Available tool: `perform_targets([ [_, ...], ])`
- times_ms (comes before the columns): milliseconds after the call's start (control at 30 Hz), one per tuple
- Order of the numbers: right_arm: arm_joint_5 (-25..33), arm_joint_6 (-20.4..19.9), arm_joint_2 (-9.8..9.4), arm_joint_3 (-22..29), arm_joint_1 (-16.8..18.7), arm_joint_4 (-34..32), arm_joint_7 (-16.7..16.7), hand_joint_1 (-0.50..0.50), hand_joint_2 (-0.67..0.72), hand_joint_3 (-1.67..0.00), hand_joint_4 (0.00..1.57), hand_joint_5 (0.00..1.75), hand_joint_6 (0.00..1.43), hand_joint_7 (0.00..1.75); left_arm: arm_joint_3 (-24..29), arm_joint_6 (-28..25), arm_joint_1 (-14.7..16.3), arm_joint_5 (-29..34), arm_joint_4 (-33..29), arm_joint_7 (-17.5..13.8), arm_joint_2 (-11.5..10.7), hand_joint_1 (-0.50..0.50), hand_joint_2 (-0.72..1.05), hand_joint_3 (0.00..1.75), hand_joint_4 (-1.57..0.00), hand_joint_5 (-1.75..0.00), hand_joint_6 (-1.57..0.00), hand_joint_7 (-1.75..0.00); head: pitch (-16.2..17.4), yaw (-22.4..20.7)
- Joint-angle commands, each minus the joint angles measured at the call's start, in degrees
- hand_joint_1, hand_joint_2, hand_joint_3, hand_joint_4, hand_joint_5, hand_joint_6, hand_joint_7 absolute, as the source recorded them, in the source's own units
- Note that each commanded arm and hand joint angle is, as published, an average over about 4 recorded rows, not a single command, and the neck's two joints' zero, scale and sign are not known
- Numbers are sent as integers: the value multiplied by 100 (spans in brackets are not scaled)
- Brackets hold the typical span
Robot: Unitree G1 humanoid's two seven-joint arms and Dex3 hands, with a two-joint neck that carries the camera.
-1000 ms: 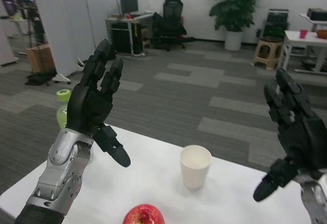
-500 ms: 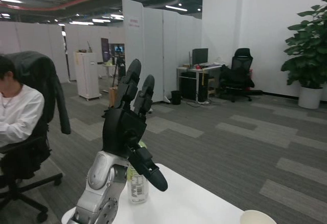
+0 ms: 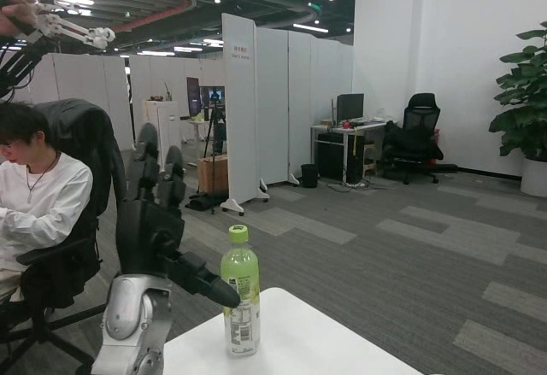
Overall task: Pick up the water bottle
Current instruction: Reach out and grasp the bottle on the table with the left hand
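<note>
Person (image 3: 38,196) in white top seated at left, partly cut off by frame edge. White surface (image 3: 299,341): only a corner visible, rest cut off. Left hand (image 3: 158,230) raised just left of bottle, fingers (image 3: 149,149) spread upward, holding nothing. Right hand out of view. Water bottle (image 3: 241,294) upright on surface, green cap; contents hard to tell.

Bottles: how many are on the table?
1. The bottle stands upright near the table's left edge, just right of the left robot hand. Others may sit outside the view.
</note>
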State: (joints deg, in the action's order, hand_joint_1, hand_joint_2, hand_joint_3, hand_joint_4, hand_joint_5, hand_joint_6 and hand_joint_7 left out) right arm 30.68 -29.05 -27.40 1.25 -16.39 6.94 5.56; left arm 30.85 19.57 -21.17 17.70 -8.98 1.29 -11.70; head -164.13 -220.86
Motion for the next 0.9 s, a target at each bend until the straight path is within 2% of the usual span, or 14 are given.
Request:
perform_targets([
  [33,48,-101,-44,16,-49,0,-29,-46,66,0,0,0,0,0,237,-415,146,142,-64,-41,-192,-48,-64,9,0,0,0,0,72,30],
  [267,127,-132,-42,16,-36,-31,-20,-46,66,0,0,0,0,0,531,-1838,407,700,-130,-454,-737,-48,-64,9,0,0,0,0,210,51],
  [400,140,-128,-38,24,30,-79,-11,-46,66,0,0,0,0,0,769,-2278,367,621,11,-788,-856,-48,-64,9,0,0,0,0,301,33],
  [533,140,-128,-33,42,52,-97,-11,-46,66,0,0,0,0,0,843,-2678,231,537,274,-1166,-882,-48,-64,9,0,0,0,0,367,42],
  [667,149,-128,-42,24,57,-106,-11,-46,66,0,0,0,0,0,791,-2906,143,388,564,-1381,-935,-48,-64,9,0,0,0,0,383,24],
  [900,157,-136,-55,0,57,-90,-11,-46,66,0,0,0,0,0,430,-2974,23,366,1248,-1496,-1100,-48,-64,9,0,0,0,0,381,4],
])
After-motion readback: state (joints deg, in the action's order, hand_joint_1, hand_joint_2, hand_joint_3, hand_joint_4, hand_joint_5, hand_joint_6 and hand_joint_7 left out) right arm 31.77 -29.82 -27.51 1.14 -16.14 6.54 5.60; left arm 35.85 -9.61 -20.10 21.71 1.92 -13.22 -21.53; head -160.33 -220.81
